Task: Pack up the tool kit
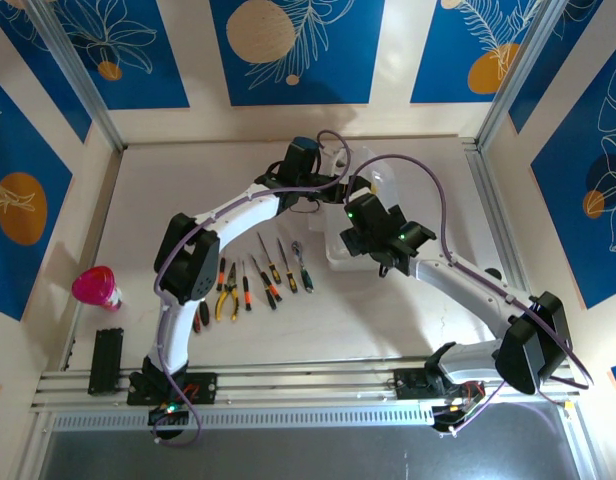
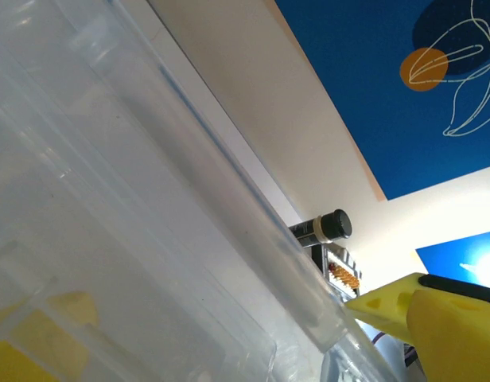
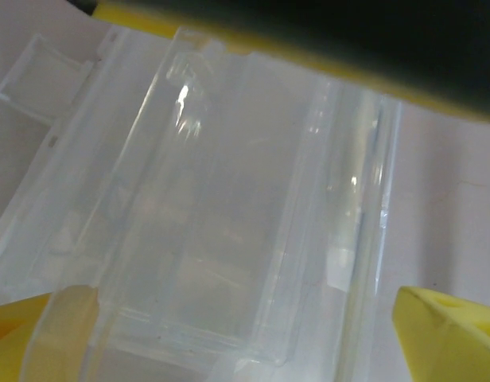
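1. The clear rectangular plastic box [image 1: 336,250] sits on the pale tabletop [image 1: 408,320], right of centre, under both wrists. Its lid looks swung up towards the back, though I can't be sure through the plastic.
2. The right gripper [image 3: 237,306] hangs over the box with its yellow fingers [image 3: 444,326] spread either side, not yet clamped. My guess is it means to steady the box.
3. The left gripper [image 2: 209,306] is also wide apart, straddling a clear wall, probably to hold the lid back.
4. The row of small hand tools [image 1: 263,280] lies well apart to the left, laid out for easy picking. None are packed yet.
5. A pink cup [image 1: 96,287] stands far left, uninvolved.
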`<state>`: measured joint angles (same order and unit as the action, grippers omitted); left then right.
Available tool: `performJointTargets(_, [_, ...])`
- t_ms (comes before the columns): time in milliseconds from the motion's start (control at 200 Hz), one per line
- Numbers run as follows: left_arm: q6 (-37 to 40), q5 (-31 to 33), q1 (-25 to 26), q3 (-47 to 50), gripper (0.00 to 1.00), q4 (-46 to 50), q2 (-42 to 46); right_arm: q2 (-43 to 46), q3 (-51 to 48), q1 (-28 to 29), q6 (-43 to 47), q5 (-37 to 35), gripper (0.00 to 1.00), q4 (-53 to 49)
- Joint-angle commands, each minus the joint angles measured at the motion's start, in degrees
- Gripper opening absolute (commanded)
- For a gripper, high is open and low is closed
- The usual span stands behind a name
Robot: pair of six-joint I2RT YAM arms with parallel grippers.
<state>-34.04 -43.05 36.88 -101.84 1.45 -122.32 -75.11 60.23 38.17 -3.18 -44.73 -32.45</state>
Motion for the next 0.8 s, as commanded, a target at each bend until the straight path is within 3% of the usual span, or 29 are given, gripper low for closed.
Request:
performJointTargets(0, [4.04, -0.35, -0.31, 0.77, 1.00, 1.79, 4.48, 1.79, -0.89, -0.36, -0.29, -3.52, 0.91, 1.94])
performJointTargets(390, [8.67, 5.56, -7.31, 12.33, 1.00, 7.47, 13.59, 4.12, -1.44, -1.34, -1.08, -2.59, 0.87, 1.07])
performJointTargets(595, [13.38, 14.16, -7.37, 18.51, 1.00, 15.02, 12.19, 4.61, -1.16, -1.68, -1.48, -1.81, 0.87, 0.96])
performJointTargets(795, [13.84, 16.06, -6.61, 17.80, 1.00, 15.25, 7.97, 4.72, -0.82, -2.48, -1.90, -0.56, 0.87, 0.58])
